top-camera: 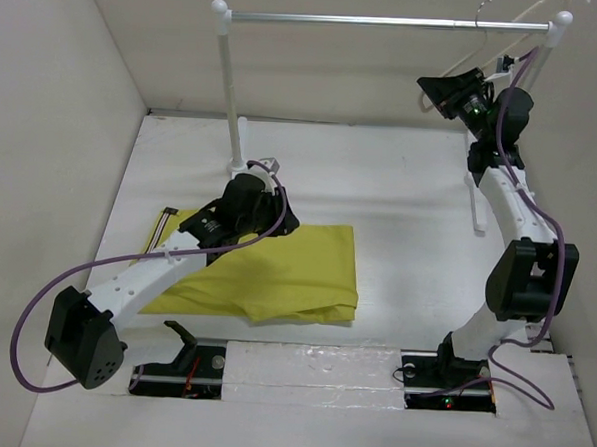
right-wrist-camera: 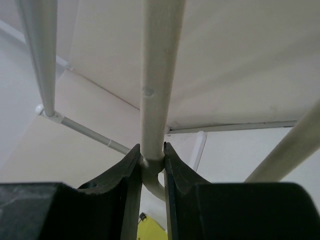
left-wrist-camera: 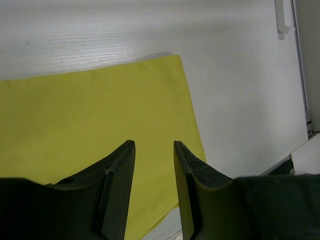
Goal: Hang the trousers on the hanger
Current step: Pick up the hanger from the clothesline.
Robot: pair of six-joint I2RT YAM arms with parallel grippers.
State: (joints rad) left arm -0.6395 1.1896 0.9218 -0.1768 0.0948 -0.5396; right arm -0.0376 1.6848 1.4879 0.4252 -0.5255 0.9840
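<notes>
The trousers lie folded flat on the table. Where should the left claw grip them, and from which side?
Probably the far right corner of the trousers, from above: they lie flat, so only an edge gives the left claw a lip.

The trousers [top-camera: 286, 268] are smooth, matt cloth; the hanger [right-wrist-camera: 157, 75] looks smooth plastic with a soft sheen; the rail [top-camera: 389, 22] is shiny metal; the desk [left-wrist-camera: 100, 35] shows matt white wood grain

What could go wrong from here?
The right claw pinches the hanger only at its tips, so the thin bar may slip or swivel. The hook's top seems to sit above the rail; a sideways pull could snag it. The left claw, open above the folded trousers, may catch just one layer.
</notes>
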